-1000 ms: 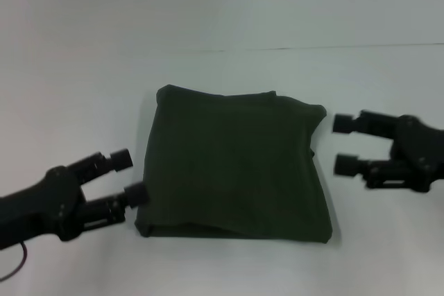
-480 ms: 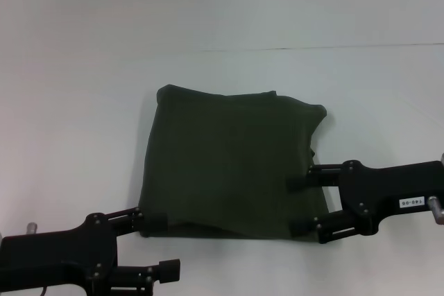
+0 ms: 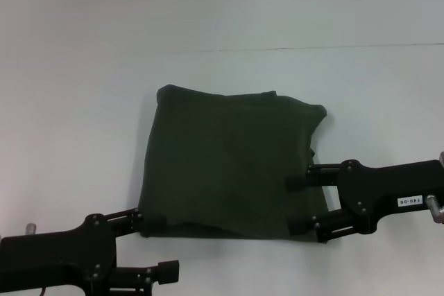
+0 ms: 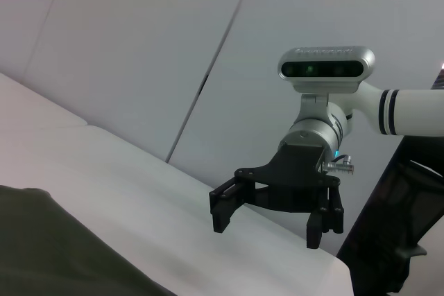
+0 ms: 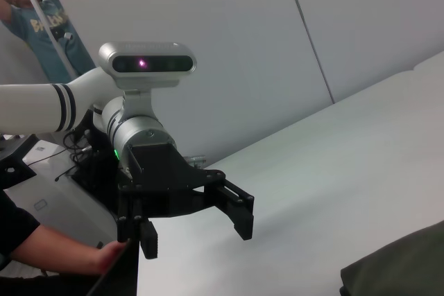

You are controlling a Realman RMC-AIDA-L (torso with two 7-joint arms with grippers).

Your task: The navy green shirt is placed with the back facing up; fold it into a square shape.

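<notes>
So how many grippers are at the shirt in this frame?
2. The left gripper is at the near-left corner of the folded navy green shirt, jaws open. The right gripper is over its near-right corner, jaws open.

**White desk, pale panelled walls**

The desk (image 3: 83,102) is plain white and matte, and fills almost all of the head view. A thin dark seam (image 3: 312,48) runs across it toward the far side. Light is even and soft, with faint shadows only. In the left wrist view the wall (image 4: 139,46) behind is light grey with slanted panel joints (image 4: 229,25), and a dark chair-like frame (image 4: 395,240) stands at the edge. In the right wrist view there is another grey panelled wall (image 5: 361,25), a person in a teal shirt (image 5: 52,29) far back, and a bare forearm (image 5: 48,254) near the corner.
</notes>
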